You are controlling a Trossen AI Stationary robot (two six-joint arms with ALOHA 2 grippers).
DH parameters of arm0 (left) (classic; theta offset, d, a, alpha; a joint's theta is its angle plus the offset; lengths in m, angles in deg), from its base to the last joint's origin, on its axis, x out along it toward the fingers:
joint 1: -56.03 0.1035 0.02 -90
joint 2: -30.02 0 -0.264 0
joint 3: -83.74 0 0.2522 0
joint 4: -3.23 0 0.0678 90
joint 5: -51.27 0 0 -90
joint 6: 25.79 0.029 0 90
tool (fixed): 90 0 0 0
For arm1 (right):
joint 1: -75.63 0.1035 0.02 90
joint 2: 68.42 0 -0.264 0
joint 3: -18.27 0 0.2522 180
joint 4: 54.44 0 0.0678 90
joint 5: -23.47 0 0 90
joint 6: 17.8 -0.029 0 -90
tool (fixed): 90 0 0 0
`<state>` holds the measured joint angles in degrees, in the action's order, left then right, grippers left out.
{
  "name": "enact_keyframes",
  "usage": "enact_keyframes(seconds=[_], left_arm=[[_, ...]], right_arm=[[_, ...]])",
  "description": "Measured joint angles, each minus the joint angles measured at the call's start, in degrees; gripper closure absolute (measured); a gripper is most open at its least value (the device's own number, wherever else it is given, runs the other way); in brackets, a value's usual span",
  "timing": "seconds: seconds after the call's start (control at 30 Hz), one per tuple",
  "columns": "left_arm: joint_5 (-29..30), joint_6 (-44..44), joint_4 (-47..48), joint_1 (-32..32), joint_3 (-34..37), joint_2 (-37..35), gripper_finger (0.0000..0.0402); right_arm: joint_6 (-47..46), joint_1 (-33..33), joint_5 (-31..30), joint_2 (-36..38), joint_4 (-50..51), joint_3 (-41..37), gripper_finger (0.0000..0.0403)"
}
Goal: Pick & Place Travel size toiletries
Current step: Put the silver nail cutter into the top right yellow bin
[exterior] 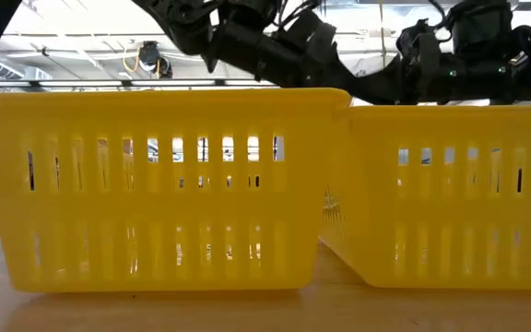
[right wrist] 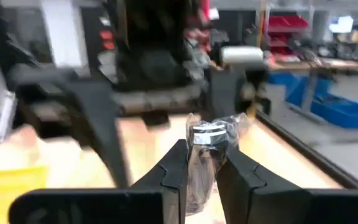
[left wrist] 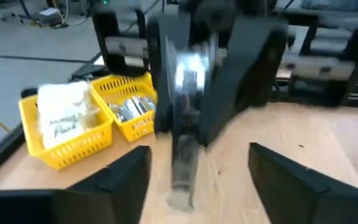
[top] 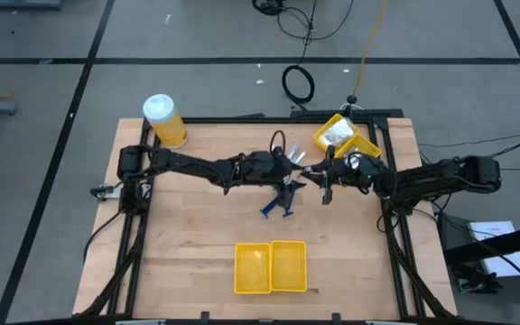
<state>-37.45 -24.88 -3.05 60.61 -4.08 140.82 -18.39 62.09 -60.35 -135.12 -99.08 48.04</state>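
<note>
A: Jar [top: 162,118] is standing at the far left corner of the table [top: 188,235], yellow with a white lid. What is the left arm doing?

B: It is reaching right across the middle, and the left gripper [left wrist: 197,180] is standing with its jaws wide apart, nothing between them. Dark blue razors [top: 279,202] are lying on the wood just near of it.

A: And right of that?

B: The right gripper [right wrist: 199,171] is facing the left one at close range, its jaws narrowed onto a clear packet [right wrist: 207,149] with something silvery inside. The packet is sticking up between the two fingers, above the table's middle.

A: Where are the bins?

B: One yellow two-compartment bin [top: 270,267] is sitting at the near edge, centre. The other bin [left wrist: 79,121] is sitting at the far right corner, holding a packet of white bits [left wrist: 64,112] in one compartment and silvery pieces [left wrist: 132,107] in the next.
</note>
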Motion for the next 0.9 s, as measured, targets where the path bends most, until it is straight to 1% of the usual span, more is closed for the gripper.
enact_keyframes(seconds=[0.1,0.17,0.3,0.43,0.6,0.67,0.77,0.83,0.9], left_arm=[[0.9,1.7,4.8,-0.3,-1.9,-1.2,0.0099],[1.6,2.0,7.8,-0.4,-2.6,-2.1,0.0082],[6.1,1.8,15.2,-0.5,-2.8,-4.6,0.0066],[11.5,1.3,22.6,0.5,-2.7,-4.9,0.007],[12.2,-1.4,27.3,1.7,-2.6,-4.0,0.0087],[12.2,-2.1,27.3,1.9,-1.9,-3.9,0.0094],[12.2,-2.2,27.1,2.1,-1.4,-4.0,0.0102],[12.2,-2.1,27.2,2.3,-1.4,-4.0,0.0106],[12.2,-1.6,26.6,2.3,-1.4,-4.0,0.0108]], right_arm=[[0.0,-1.2,-2.6,0.7,4.3,0.0,0.0355],[-0.2,-2.5,-5.0,2.2,9.1,0.1,0.0355],[-2.5,-5.7,-8.4,8.3,20.6,0.0,0.0355],[-5.3,-8.8,-12.4,16.9,34.8,0.0,0.0355],[-8.8,-11.8,-19.3,28.4,52.1,0.1,0.0355],[-10.6,-12.8,-22.3,32.3,60.1,1.1,0.0355],[-13.4,-14.0,-28.0,36.4,71.6,3.6,0.0355],[-15.4,-14.4,-31.2,38.1,76.7,4.3,0.0355],[-17.1,-15.0,-31.9,38.8,79.4,4.3,0.0355]])
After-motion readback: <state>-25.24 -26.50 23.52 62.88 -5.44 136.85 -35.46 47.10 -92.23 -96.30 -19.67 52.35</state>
